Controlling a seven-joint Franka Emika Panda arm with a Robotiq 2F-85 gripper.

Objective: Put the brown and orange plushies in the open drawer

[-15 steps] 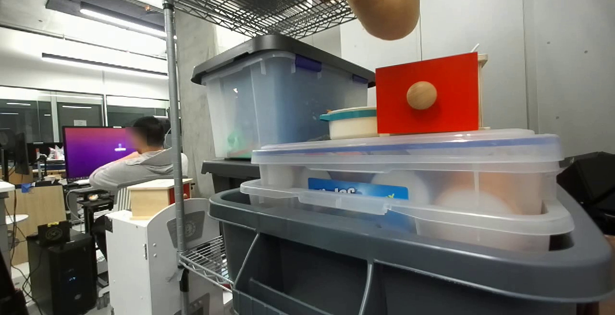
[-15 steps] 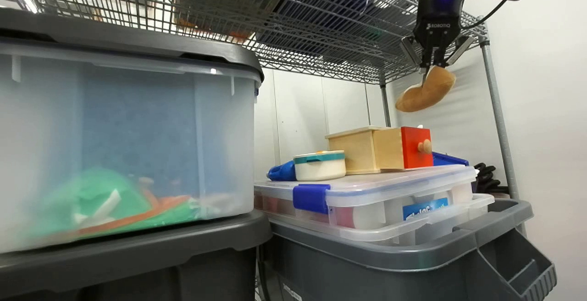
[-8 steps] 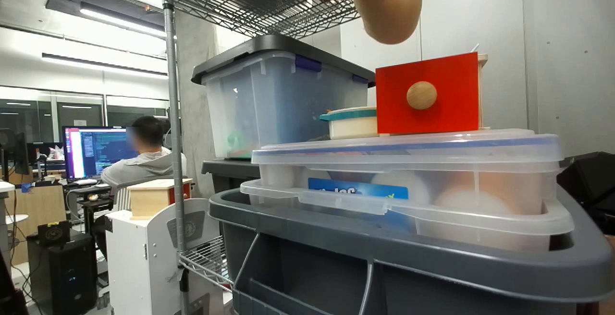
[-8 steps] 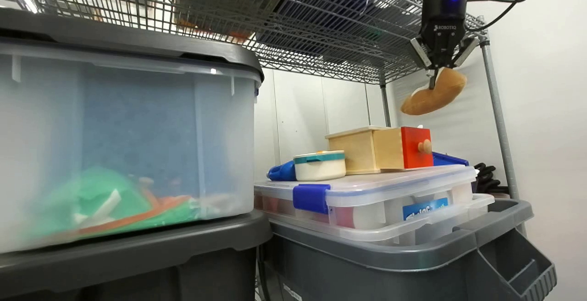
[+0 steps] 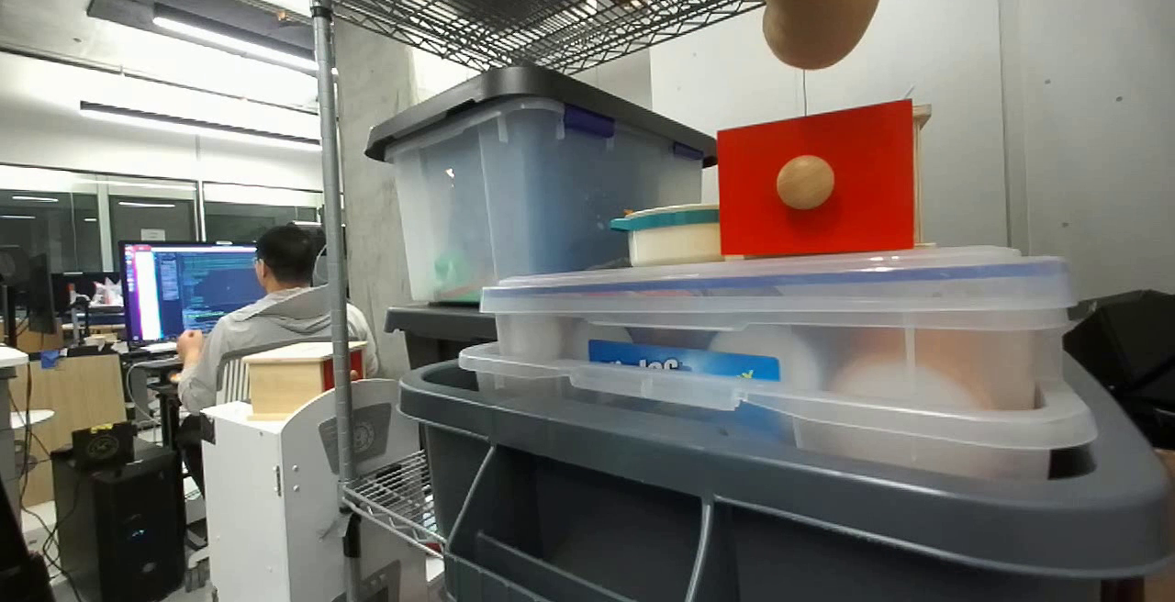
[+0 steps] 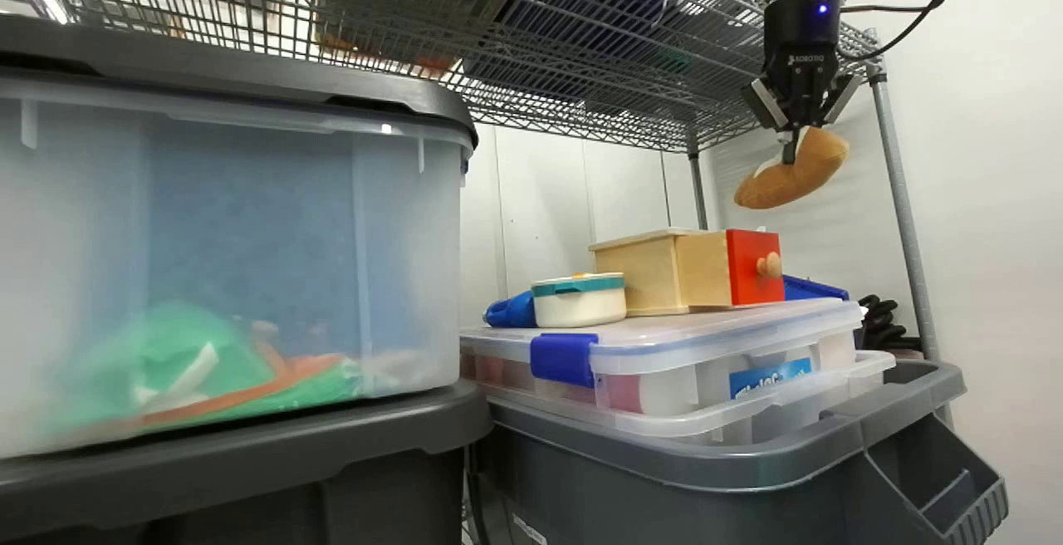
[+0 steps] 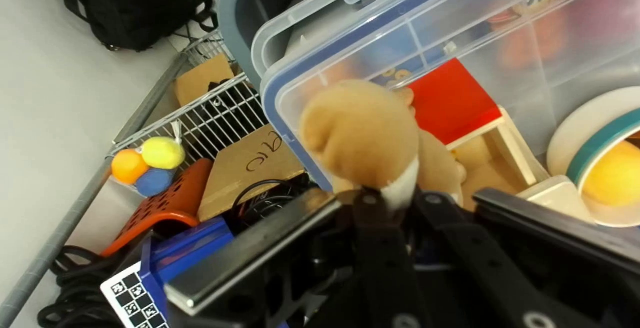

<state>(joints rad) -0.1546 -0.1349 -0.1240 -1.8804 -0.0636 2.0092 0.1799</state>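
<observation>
In an exterior view, a brown plushie [image 5: 820, 4], smooth and rounded, is hanging at the top edge, with open air lying between it and a drawer [image 5: 748, 207] below. The drawer is showing a flat red front and a round wooden knob [image 5: 806, 183]. A clear plastic tub [image 5: 780, 301] is supporting it.

In an exterior view, the gripper [image 6: 798, 144] is pinching the plushie between its fingers [image 6: 789, 151]; the soft body is curving like a crescent, pale on one side. The drawer is jutting from a square-edged wood box [image 6: 638, 275], and a cream bowl [image 6: 579, 309] is standing just beside. A wire shelf [image 6: 581, 55] is stretching overhead.

In the wrist view, the brown plushie is hiding part of the drawer, whose thin rim and pale wood inside are facing up. An orange plushie [image 7: 612, 174], ball-like, is lying in the teal-rimmed bowl.
</observation>
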